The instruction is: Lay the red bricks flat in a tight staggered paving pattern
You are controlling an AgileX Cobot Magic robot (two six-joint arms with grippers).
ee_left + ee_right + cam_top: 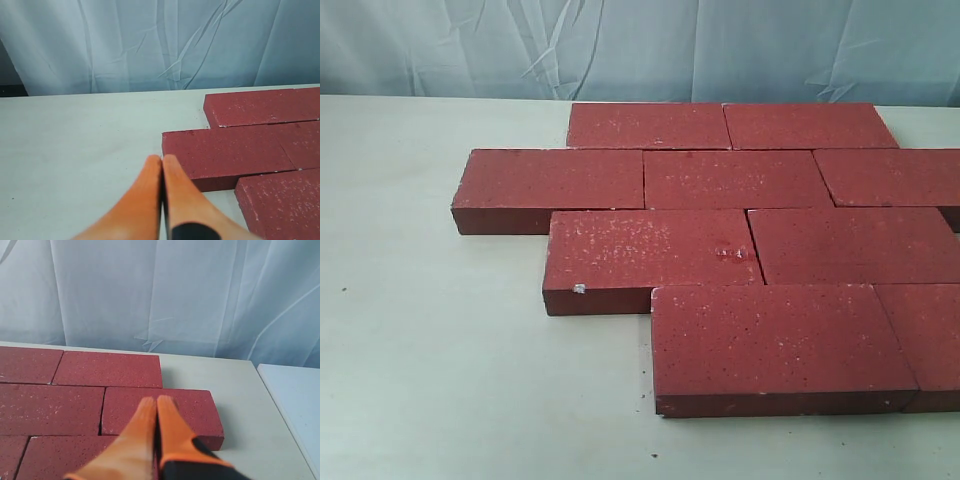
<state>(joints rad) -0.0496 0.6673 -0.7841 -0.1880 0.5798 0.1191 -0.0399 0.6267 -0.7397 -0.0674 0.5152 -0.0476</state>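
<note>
I am keeping both hands pinched shut and empty: the right hand (156, 402) is hovering over the red bricks (740, 180), which are lying crosswise in staggered rows on the tabletop (440, 350); the left hand (161, 165) is hanging at their left edge.

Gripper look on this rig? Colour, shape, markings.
Left gripper and right gripper match: smooth orange fingers tapering to rounded tips, black section at the base. No cables or markings show; the arms themselves are out of frame.
</note>
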